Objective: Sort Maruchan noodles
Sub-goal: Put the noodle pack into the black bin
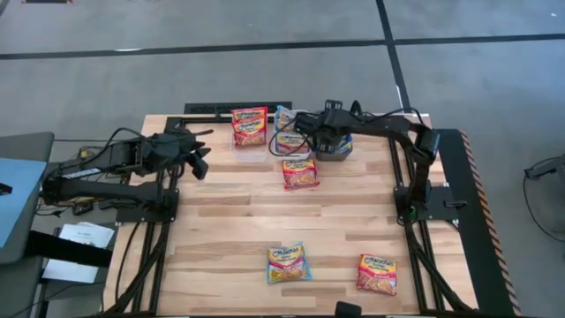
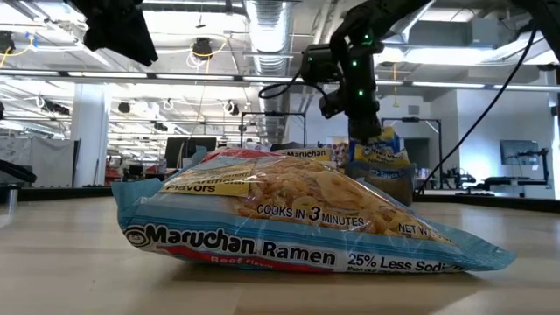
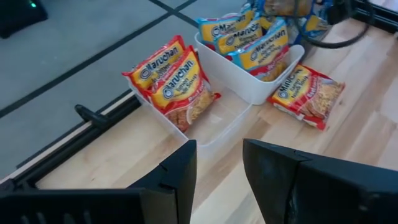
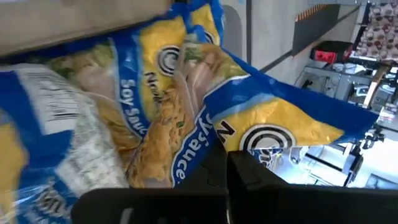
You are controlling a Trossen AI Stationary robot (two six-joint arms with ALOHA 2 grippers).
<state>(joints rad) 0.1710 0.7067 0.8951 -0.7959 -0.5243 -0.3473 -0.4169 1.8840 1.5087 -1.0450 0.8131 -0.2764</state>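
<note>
My right gripper (image 1: pixel 331 134) hangs over the bins at the table's far edge, shut on a blue-and-yellow soy sauce noodle packet (image 4: pixel 186 112) above a dark bin (image 1: pixel 335 148). My left gripper (image 3: pixel 219 168) is open and hovers left of the bins, touching nothing. Red packets (image 3: pixel 174 78) stand on edge in a clear bin (image 3: pixel 205 134). Blue-banded packets (image 3: pixel 249 40) stand in a white bin (image 3: pixel 249 87). One red packet (image 1: pixel 300 173) lies flat on the table just before the bins. A light-blue packet (image 1: pixel 289 263) and a red packet (image 1: pixel 377 274) lie flat near the near edge. My right gripper (image 2: pixel 366 131) comes from above, pointing down, and pinches the blue soy sauce packet by its edge (image 4: pixel 211 146) between the two fingers. The packet (image 2: pixel 381 153) hangs below the fingers over the bins. Whether its lower end rests in the dark bin, I cannot tell.
The light-blue packet (image 2: pixel 289 223) fills the low view's foreground. Bare wood lies between the bins and the two near packets. Black frame rails (image 1: pixel 459 221) run along the table's right side, and cables trail behind the right arm.
</note>
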